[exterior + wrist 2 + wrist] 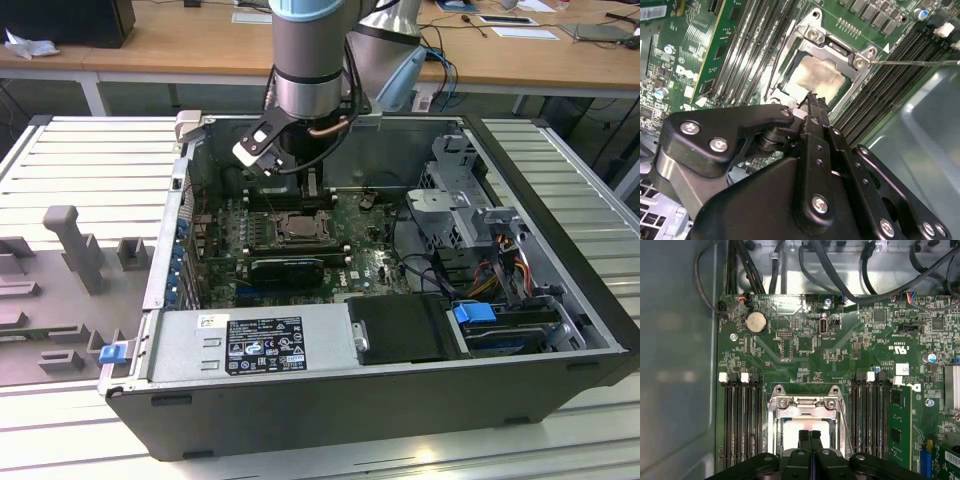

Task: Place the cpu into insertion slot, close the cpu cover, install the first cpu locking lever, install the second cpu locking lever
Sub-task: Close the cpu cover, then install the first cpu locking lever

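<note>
The cpu (817, 75) lies flat in the insertion slot (297, 228) on the green board, its pale metal face showing. The cpu cover (837, 46) is down over it, and the chip shows through the cover's window (790, 432). A thin locking lever (920, 62) sticks out from the socket's corner, away from the board. Another wire lever (845, 422) runs along the socket's side. My gripper (810, 434) hangs just above the chip's face, shut, its two black fingers pressed together with nothing between them. Its tip (813, 96) stands over the chip's edge.
Long black memory slots (742, 425) flank the socket on both sides. Black cables (850, 275) cross the case above the board. In the exterior view the arm (305, 90) reaches down into the open computer case (380, 400), with a drive cage (470, 210) on the exterior view's right.
</note>
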Controlling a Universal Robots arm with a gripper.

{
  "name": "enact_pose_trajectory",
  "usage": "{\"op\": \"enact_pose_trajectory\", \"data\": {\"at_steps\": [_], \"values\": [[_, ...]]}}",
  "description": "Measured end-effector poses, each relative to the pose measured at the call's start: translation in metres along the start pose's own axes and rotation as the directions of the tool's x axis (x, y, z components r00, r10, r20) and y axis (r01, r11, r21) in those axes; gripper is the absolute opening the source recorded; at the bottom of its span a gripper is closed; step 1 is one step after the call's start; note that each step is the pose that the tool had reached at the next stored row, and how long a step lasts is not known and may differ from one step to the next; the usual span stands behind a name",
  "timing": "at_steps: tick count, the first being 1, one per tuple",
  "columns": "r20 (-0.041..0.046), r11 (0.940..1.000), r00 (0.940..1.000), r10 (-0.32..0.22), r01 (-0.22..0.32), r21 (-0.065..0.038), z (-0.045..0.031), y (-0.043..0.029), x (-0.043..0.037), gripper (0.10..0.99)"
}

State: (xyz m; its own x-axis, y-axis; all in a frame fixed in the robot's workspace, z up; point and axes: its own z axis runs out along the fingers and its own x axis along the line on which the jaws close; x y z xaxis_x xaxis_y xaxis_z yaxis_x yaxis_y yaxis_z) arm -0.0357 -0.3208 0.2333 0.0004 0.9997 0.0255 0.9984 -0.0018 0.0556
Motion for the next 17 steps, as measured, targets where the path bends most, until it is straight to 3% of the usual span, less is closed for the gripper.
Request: {"op": "enact_pose_trajectory", "data": {"at_steps": [10, 17], "values": [[0.0003, 1.0000, 1.0000, 0.000, 0.000, 0.000, -0.0012, -0.0075, 0.0000, 0.106], [0.0003, 1.0000, 1.0000, 0.000, 0.000, 0.000, -0.0126, -0.0068, 0.0003, 0.106]]}}
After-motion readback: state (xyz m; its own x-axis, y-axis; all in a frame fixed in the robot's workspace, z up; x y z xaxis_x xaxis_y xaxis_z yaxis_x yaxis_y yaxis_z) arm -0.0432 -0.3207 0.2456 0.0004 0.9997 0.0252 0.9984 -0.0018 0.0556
